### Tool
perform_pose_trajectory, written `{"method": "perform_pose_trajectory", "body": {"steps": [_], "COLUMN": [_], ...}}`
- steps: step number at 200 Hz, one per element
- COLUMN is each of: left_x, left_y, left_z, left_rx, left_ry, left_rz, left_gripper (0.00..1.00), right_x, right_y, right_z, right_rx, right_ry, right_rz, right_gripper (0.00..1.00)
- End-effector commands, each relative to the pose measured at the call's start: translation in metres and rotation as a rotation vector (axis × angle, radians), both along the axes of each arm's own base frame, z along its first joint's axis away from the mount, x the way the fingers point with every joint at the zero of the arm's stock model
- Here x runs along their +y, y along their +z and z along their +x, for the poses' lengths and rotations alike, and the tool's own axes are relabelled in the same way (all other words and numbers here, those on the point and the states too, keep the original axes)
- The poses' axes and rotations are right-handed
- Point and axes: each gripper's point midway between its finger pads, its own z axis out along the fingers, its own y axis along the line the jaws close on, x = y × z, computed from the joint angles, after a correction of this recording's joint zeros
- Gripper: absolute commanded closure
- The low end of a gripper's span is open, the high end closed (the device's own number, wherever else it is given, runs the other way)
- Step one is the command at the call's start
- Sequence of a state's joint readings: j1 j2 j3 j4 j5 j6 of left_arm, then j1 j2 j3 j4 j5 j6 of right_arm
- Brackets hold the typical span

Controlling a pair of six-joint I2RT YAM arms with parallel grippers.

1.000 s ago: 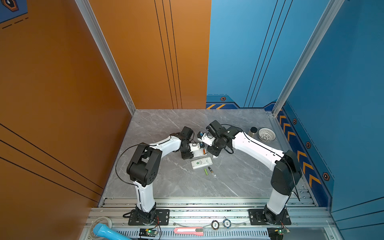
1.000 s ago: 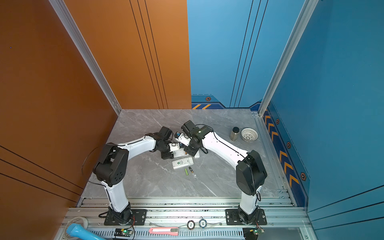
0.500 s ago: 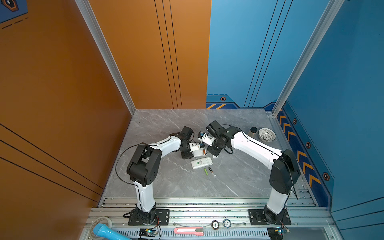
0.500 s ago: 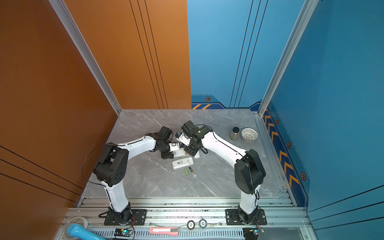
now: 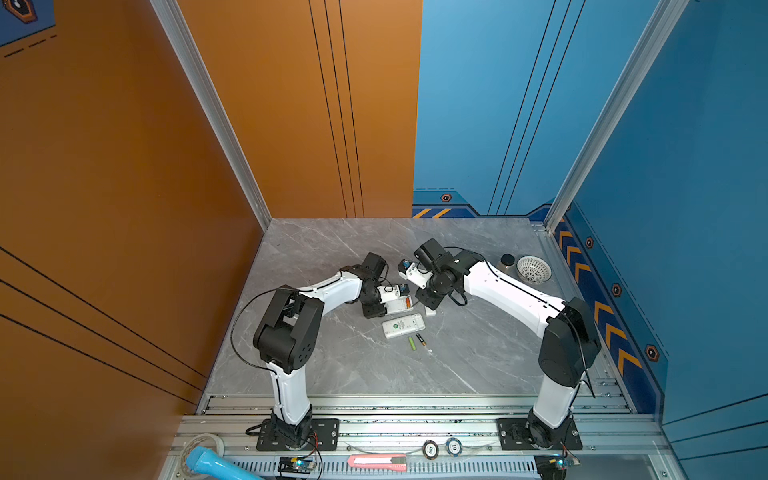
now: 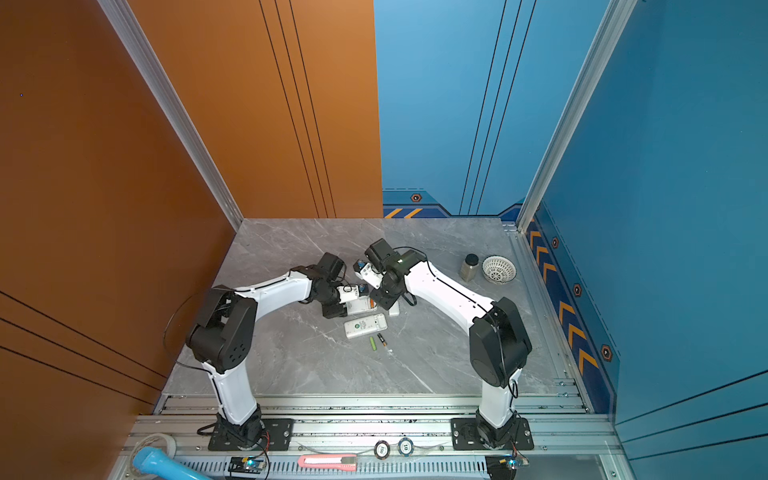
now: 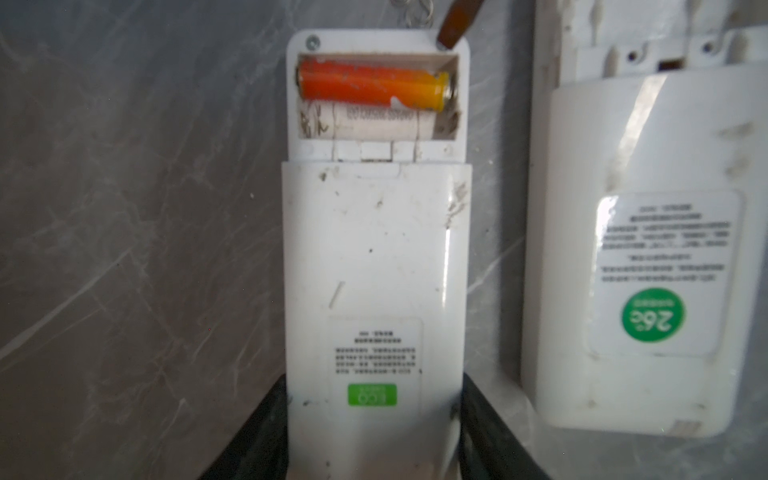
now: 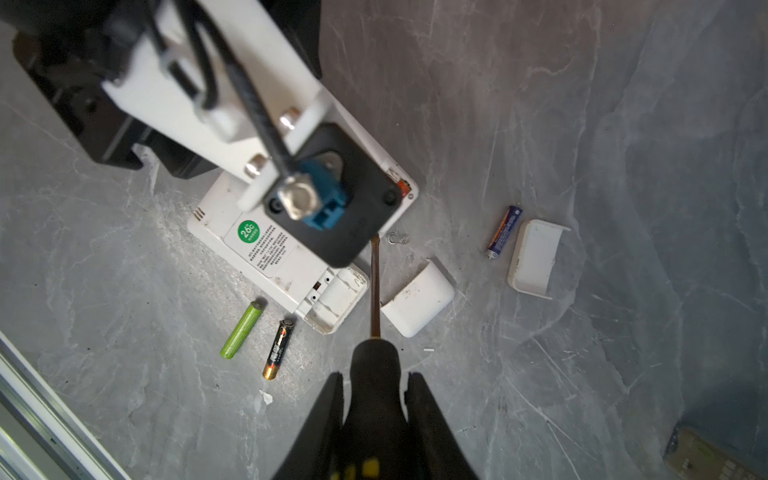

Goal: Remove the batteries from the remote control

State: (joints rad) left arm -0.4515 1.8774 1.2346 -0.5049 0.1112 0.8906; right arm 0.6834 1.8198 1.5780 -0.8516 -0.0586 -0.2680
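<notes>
The left pincer (image 7: 374,386) clamps the remote (image 7: 374,249); the right pincer (image 8: 376,380) grips the screwdriver (image 8: 375,291); the red-orange battery (image 7: 370,87) sits in its bay, seemingly the last; the green battery (image 8: 243,328), gold-ended battery (image 8: 279,349) and dark battery (image 8: 504,231) lie on the bench (image 8: 582,124).

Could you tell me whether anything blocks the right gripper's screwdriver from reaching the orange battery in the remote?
Nothing visible does: the compartment is uncovered, the orange battery lies exposed, and the screwdriver tip in the right gripper is at the remote's rim beside it.
</notes>
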Motion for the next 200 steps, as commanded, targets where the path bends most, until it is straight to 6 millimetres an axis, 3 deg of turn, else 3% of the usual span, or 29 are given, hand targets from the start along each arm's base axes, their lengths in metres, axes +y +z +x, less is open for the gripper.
{"method": "perform_pose_trajectory", "body": {"steps": [1, 94, 200], "left_x": [0.0, -0.001, -0.002], "left_y": [0.007, 0.007, 0.008], "left_z": [0.003, 0.002, 0.002], "left_rx": [0.0, -0.002, -0.001], "left_ry": [0.015, 0.016, 0.022], "left_rz": [-0.009, -0.007, -0.008], "left_gripper": [1.0, 1.0, 1.0], "right_x": [0.003, 0.013, 0.012], "right_y": [0.005, 0.014, 0.001], "right_z": [0.009, 0.0, 0.0], "right_rx": [-0.008, -0.001, 0.016], "right_ry": [-0.03, -0.005, -0.013], "right_rz": [0.03, 0.072, 0.04], "right_gripper": [1.0, 1.0, 1.0]}}
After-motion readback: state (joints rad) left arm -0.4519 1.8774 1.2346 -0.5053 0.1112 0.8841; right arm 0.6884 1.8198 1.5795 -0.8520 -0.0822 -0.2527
